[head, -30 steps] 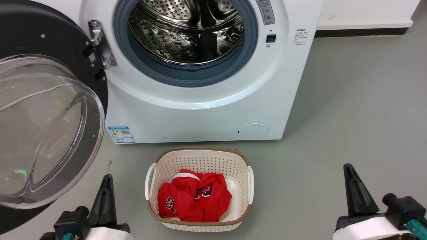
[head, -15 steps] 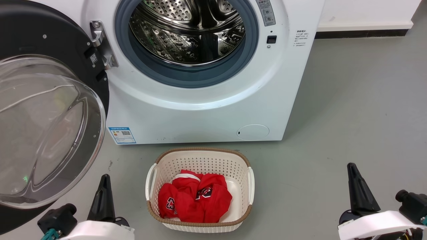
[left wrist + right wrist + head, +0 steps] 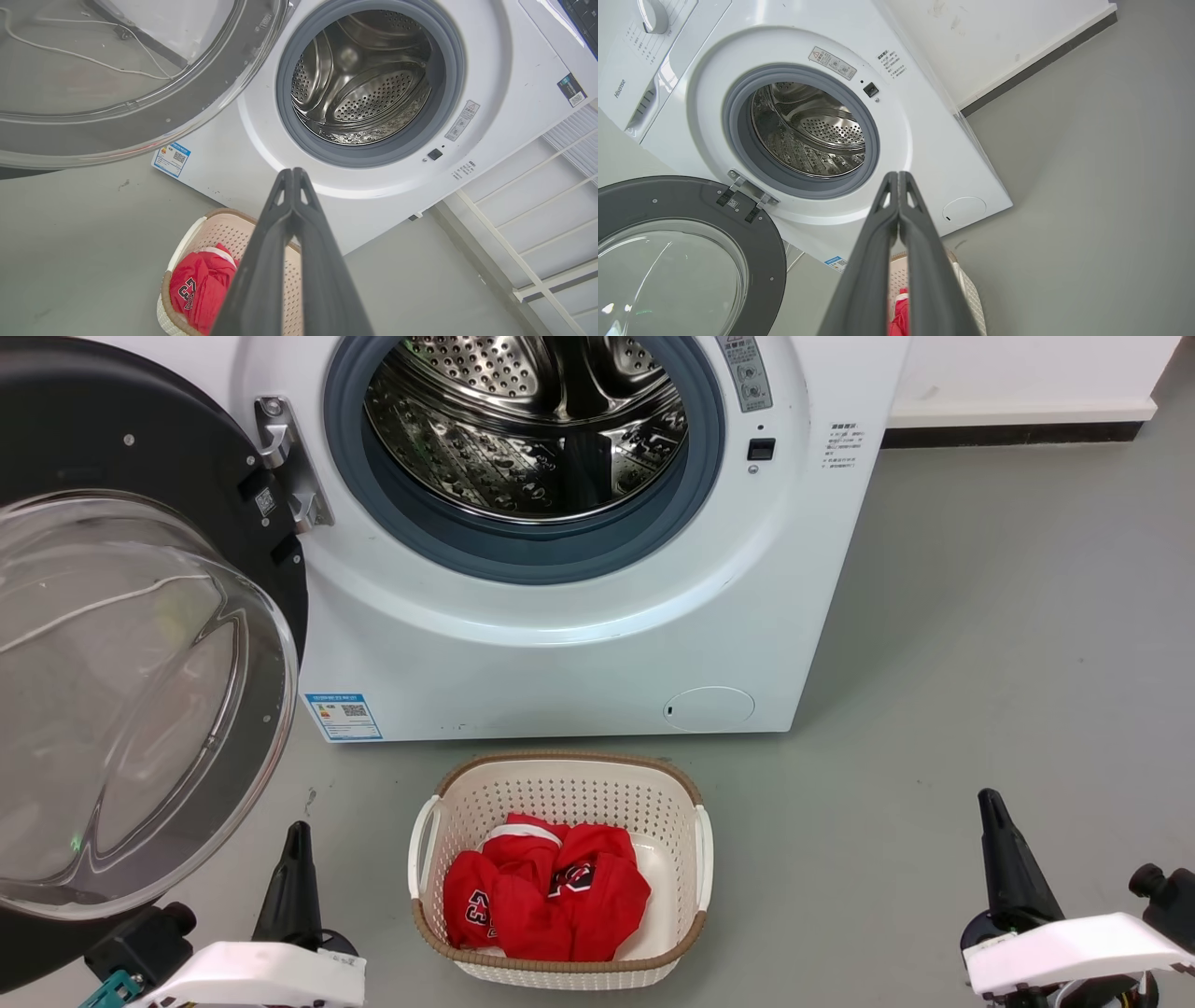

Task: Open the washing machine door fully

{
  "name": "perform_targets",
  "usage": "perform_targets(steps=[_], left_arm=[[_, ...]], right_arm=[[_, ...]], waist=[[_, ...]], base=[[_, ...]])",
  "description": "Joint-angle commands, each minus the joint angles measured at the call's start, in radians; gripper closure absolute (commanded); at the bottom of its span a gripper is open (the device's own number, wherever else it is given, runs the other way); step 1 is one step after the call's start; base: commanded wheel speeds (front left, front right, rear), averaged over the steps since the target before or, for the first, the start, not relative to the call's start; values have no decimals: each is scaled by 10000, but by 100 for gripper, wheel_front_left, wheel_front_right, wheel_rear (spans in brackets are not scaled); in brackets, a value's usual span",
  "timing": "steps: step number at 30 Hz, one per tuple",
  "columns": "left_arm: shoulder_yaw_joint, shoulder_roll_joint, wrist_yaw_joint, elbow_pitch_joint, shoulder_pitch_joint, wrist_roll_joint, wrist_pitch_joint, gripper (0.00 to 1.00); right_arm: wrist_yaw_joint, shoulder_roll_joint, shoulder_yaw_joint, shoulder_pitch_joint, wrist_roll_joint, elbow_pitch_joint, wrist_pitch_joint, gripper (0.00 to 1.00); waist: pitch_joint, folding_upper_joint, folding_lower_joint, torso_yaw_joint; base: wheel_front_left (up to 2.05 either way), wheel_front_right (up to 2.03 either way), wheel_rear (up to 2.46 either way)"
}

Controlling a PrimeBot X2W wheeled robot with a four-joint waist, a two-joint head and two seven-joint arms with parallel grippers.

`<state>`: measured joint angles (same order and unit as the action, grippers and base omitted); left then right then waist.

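At the left, the washing machine door (image 3: 140, 663) hangs swung wide on its hinge (image 3: 285, 457), glass bowl bulging toward the robot. Its lower rim is near the left gripper (image 3: 299, 829), whose fingers press together on nothing. The washing machine (image 3: 560, 644) stands mid-view, drum mouth uncovered, with a cream basket (image 3: 560, 763) of red cloth (image 3: 546, 896) just before it. Rightward, open grey floor (image 3: 980, 663) runs to the white wall (image 3: 1027, 373), and the right gripper (image 3: 990, 798) hovers low, fingers likewise closed and empty.

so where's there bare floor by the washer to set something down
Widest free patch: grey floor right of the washing machine and laundry basket. A narrow strip lies between basket and the open washing machine door. Crowded: before the machine, where the basket sits, and left, under the door.
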<state>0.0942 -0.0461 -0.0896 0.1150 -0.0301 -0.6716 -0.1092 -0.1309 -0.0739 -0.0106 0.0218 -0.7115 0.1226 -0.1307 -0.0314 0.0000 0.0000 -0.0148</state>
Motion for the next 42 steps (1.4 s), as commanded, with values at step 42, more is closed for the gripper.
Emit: perform_targets(steps=[42], left_arm=[[130,-43,-260,683,938,-5263,1253,100]], right_arm=[[1,-139,-283,-867,-5309,611,1130,100]], waist=[[127,0,0,67]], base=[[0,0,0]])
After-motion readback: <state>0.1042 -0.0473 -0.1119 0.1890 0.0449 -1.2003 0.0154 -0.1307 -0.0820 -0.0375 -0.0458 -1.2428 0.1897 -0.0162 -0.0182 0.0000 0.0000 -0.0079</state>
